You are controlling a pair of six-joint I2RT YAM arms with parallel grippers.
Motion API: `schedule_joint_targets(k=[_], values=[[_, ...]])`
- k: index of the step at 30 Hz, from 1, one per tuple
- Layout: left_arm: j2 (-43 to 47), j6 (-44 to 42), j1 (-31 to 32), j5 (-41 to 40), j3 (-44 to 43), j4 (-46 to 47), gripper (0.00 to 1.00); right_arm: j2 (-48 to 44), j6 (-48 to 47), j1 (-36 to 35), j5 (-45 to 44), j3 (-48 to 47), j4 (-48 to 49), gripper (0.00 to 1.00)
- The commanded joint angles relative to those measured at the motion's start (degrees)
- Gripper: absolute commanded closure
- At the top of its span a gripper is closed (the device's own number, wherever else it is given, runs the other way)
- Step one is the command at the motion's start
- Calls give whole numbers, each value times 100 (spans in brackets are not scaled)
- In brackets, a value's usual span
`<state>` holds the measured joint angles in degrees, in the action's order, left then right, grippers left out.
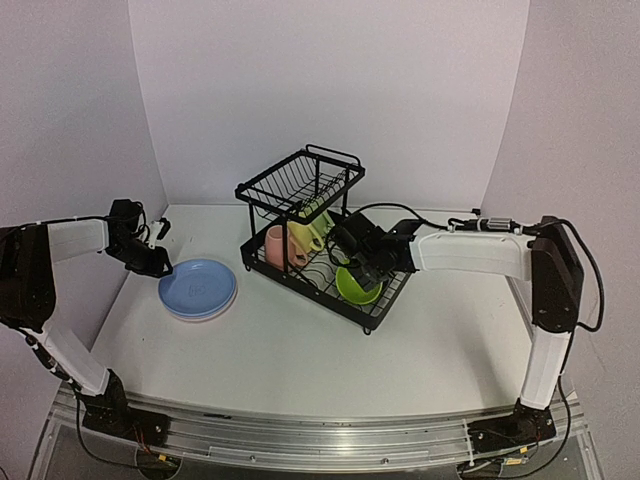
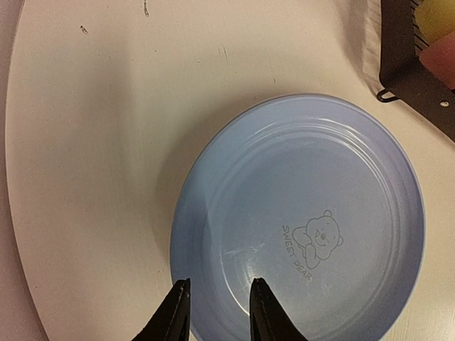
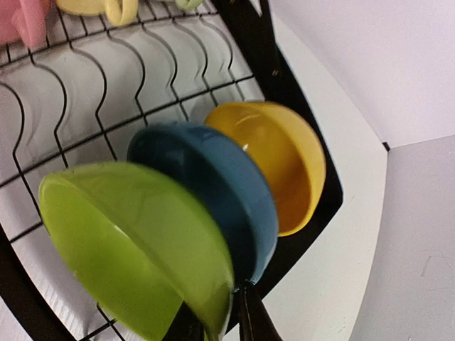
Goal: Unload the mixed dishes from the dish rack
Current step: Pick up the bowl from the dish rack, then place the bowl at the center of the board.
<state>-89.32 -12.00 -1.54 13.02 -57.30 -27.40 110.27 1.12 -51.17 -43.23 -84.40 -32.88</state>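
Overhead view. A white worktop [image 1: 300, 350] fills the lower half of the field. It is bounded at 12 o'clock by a plain pale back wall [image 1: 330, 80], at 9 o'clock by the left wall [image 1: 60, 100] and at 3 o'clock by the right wall [image 1: 590, 100], all faintly lilac. An aluminium rail [image 1: 300, 435] runs along its edge at 6 o'clock. Lighting is even and diffuse, and shadows are soft. In the left wrist view, small dark marks [image 2: 84, 30] lie at 11 o'clock.
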Motion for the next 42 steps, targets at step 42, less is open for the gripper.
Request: schedule_joint_targets(k=[42], values=[[153, 56, 355, 859, -997, -477, 67, -2299, 3943, 4614, 4179, 2804, 256, 100]])
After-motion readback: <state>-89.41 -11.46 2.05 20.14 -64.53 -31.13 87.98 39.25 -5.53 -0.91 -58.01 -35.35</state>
